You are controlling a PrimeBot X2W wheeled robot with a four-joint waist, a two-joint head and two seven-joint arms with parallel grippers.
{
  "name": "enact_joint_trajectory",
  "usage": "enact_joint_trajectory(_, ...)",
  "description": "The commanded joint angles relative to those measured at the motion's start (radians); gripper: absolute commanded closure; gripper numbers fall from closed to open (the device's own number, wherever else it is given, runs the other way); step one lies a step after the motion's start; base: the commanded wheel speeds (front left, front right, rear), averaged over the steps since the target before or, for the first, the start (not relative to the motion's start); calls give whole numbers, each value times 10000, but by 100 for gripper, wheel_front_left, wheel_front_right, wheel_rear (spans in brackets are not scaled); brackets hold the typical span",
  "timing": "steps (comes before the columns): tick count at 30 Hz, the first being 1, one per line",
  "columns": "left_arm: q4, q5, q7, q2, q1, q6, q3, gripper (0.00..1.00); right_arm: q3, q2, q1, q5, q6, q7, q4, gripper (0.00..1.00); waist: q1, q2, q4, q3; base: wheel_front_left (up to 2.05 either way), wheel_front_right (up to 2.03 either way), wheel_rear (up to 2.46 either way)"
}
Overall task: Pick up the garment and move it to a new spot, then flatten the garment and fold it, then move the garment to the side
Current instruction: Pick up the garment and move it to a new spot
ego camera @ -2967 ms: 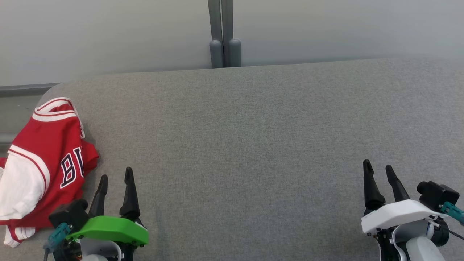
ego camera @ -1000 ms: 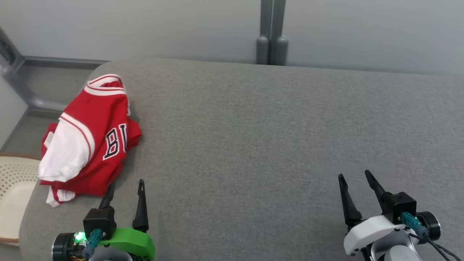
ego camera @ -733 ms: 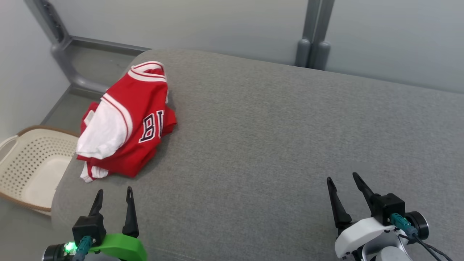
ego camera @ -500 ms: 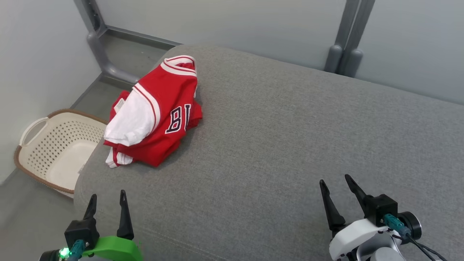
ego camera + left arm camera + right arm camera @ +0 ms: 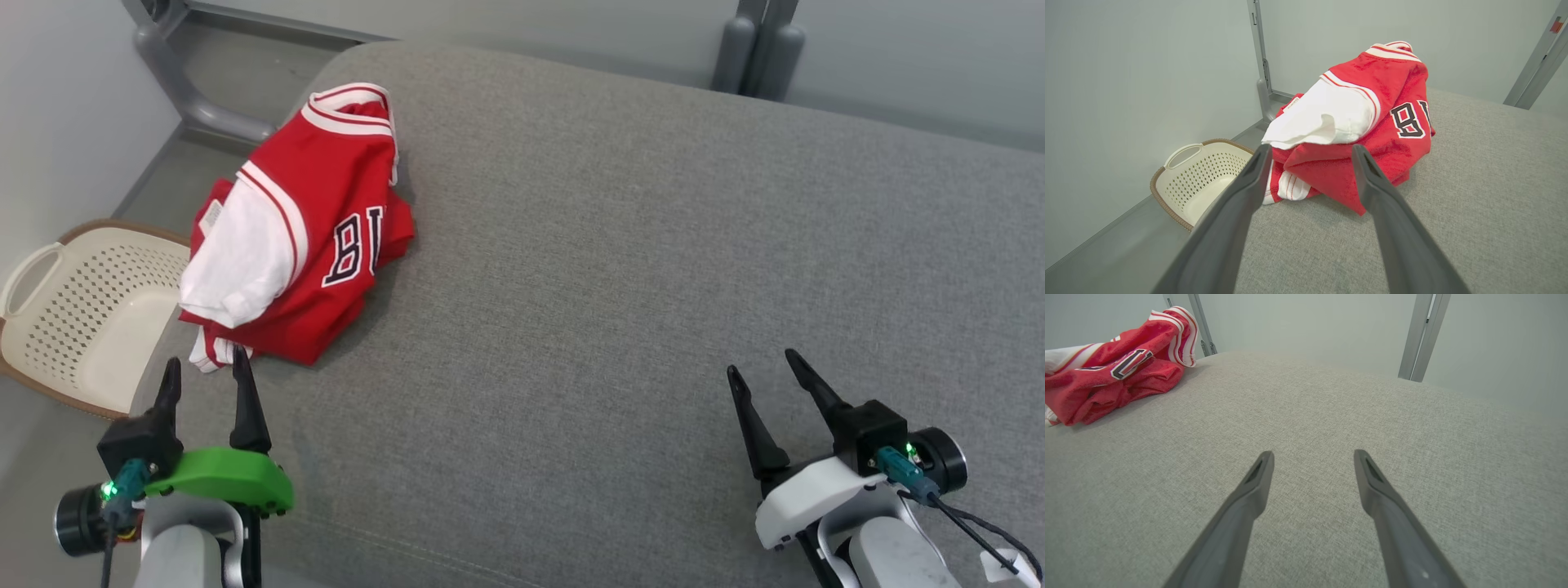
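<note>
Just short of the crumpled red-and-white garment [image 5: 302, 237] on the grey worktop [image 5: 612, 245], the left hand [image 5: 205, 359] has drawn nearer than half a second ago, the head camera having swung too; its fingers [image 5: 1237, 204] stand wide apart, gripping nothing. Well to the garment's right, the right hand [image 5: 762, 363] hovers equally spread, empty.

On the jersey [image 5: 318, 188] you lose the lettering into a fold after two characters. Basket [image 5: 82, 310] clipped at head view's left edge; jersey clipped likewise in right wrist view.
</note>
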Motion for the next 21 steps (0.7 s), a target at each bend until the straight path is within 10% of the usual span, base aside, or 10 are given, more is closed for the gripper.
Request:
enact_joint_trajectory(1, 101, 100, -10, 42, -410, -62, 143, 0, 50, -137, -259, -8, 1, -30, -117, 0, 0, 0, -569, 818, 0, 0, 0)
enact_joint_trajectory(11, 1525, 754, -9, 667, -2317, -299, 599, 0, 465, -463, -867, 125, 1, -30, -510, 0, 0, 0, -1296, 1828, 0, 0, 0)
enact_joint_trajectory(21, 4913, 1307, 119, 1344, -3991, 408, 399, 0, 650, -487, -1124, 293, 1, -30, -275, 0, 0, 0, -1838, 2217, 0, 0, 0)
